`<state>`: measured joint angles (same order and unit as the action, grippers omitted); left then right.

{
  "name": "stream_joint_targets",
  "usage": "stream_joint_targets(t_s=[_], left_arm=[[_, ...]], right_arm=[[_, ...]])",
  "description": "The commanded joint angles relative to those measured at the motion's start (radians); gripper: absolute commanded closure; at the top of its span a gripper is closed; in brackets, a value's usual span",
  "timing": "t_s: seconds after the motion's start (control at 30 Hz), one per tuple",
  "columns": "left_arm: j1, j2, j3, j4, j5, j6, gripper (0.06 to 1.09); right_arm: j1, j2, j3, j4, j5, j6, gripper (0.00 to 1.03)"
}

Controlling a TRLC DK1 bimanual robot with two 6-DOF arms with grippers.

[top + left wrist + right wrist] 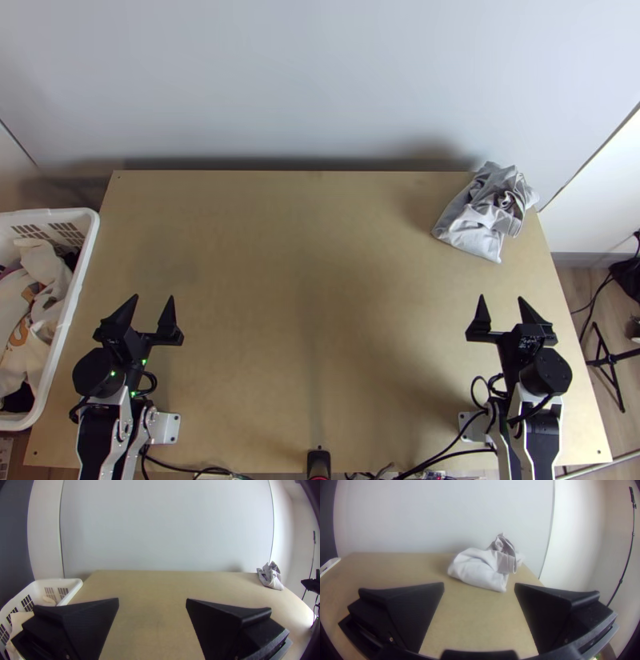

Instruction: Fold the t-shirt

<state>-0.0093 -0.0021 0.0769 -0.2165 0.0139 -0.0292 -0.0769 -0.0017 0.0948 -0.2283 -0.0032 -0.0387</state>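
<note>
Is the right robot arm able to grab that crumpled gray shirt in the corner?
Probably yes. The right gripper is open, and only bare table seems to lie between it and the bunched gray cloth at the far right corner.

No text can be read — no labels; no numbers.

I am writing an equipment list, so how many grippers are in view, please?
2: the left gripper, near the white basket; the right gripper, below the grey cloth in the top view. Both are open.
</note>
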Motion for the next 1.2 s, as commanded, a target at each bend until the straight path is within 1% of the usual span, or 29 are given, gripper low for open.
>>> stream_joint_targets(t_s=[0.0, 0.67, 0.77, 0.83, 1.17], left_arm=[[0.000, 0.001, 0.000, 0.000, -0.002, -0.001, 0.11], [-0.001, 0.001, 0.000, 0.000, 0.001, -0.003, 0.11], [-0.067, 0.002, 0.000, -0.001, 0.003, -0.035, 0.11], [-0.096, 0.002, 0.000, -0.001, 0.003, -0.035, 0.11], [-0.100, 0.001, 0.000, -0.001, 0.003, -0.035, 0.11]], right_arm=[[0.000, 0.000, 0.000, 0.000, 0.000, 0.000, 0.05], [0.000, 0.000, 0.000, 0.001, 0.000, 0.000, 0.05], [0.000, 0.000, 0.000, 0.001, 0.000, 0.000, 0.05], [0.000, 0.000, 0.000, 0.001, 0.000, 0.000, 0.05], [0.000, 0.000, 0.000, 0.000, 0.000, 0.000, 0.05]])
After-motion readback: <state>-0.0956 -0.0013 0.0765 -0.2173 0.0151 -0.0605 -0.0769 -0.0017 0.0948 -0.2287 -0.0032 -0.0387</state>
